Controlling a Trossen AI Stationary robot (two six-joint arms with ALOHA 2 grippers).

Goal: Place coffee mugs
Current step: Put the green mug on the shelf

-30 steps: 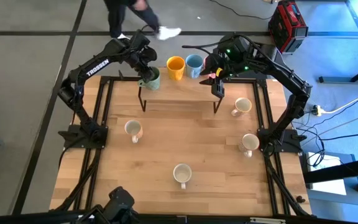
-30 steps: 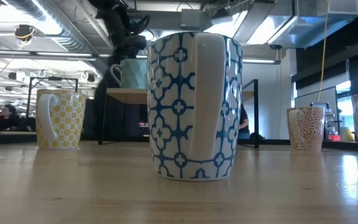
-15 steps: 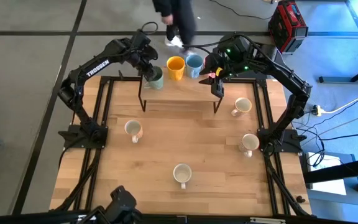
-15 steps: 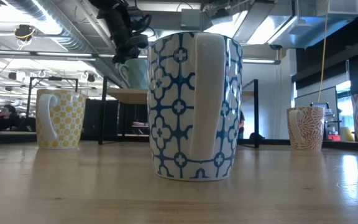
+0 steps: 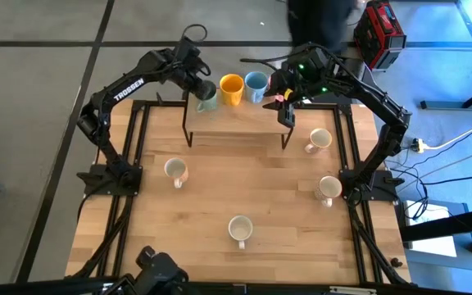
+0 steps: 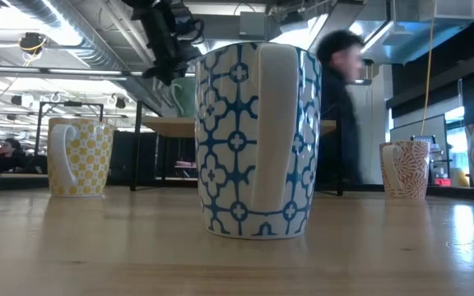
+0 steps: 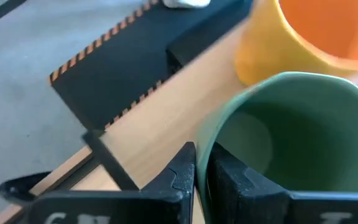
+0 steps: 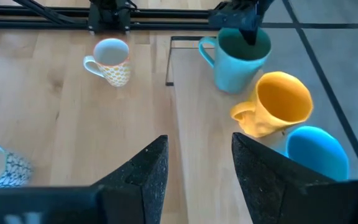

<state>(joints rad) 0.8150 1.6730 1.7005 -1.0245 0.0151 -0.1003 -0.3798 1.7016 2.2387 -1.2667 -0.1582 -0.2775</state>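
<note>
On the raised wooden shelf [image 5: 236, 123] at the table's far edge stand a green mug [image 5: 207, 101], an orange mug [image 5: 231, 88] and a blue mug [image 5: 256, 83] in a row. My left gripper [image 5: 204, 87] is over the green mug [image 7: 291, 124] and shut on it. My right gripper [image 8: 197, 168] hangs open over the shelf's right end with nothing between its fingers. A bit of pink [image 5: 279, 100] shows under it. Several cream mugs [image 5: 175, 170] [image 5: 319, 139] [image 5: 328, 188] stand on the table. My left gripper pinches the green mug's rim [image 7: 205, 155], on the side away from the orange mug, with one finger [image 7: 235, 180] inside the mug and one finger [image 7: 180, 171] outside. The fingers come from above, slanting down. The mug is about upright on the shelf top [image 8: 238, 59].
A blue-patterned cream mug [image 5: 240, 229] stands near the table's front middle and fills the low view [image 6: 257, 140]. The shelf's black legs [image 5: 188, 131] [image 5: 284, 135] stand on the table. A person [image 6: 340, 107] passes beyond the table's far edge. A red case [image 5: 379, 33] lies on the floor.
My left gripper has gone a little toward the table's far edge, and the green mug has shifted with it along the shelf, closer to the orange mug. A person has walked rightward behind the table.
</note>
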